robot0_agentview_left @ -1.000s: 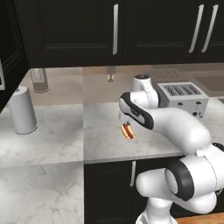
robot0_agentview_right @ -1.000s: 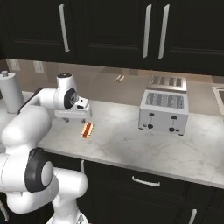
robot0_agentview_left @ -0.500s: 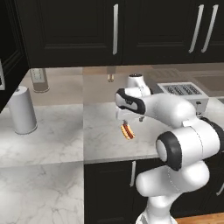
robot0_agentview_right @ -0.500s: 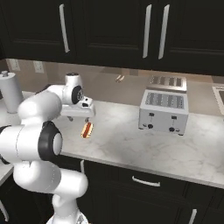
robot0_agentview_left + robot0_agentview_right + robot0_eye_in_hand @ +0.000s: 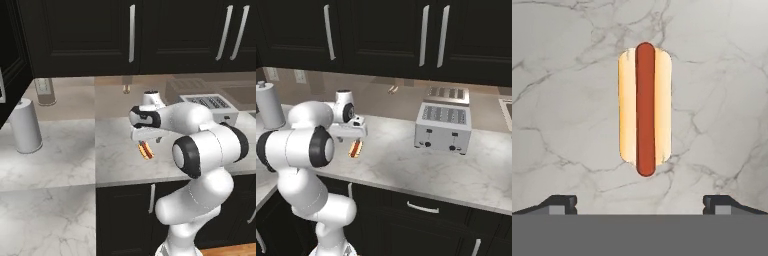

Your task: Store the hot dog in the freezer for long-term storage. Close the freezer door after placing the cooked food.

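Your jaws (image 5: pixel 640 202) stand wide apart and empty, tips at either side of the hand view's bottom. The hot dog (image 5: pixel 645 109) lies flat on the marble surface (image 5: pixel 567 75) directly ahead of them, centred between the tips, its long axis crosswise to the closing line. Judgement: a straight descent would come down short of the bun; the hand must also move forward.

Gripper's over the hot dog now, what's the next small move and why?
Probably move forward over the hot dog while lowering. In the hand view the hot dog lies on the marble counter ahead of the open gripper, between its fingertip lines and not yet between the fingertips.
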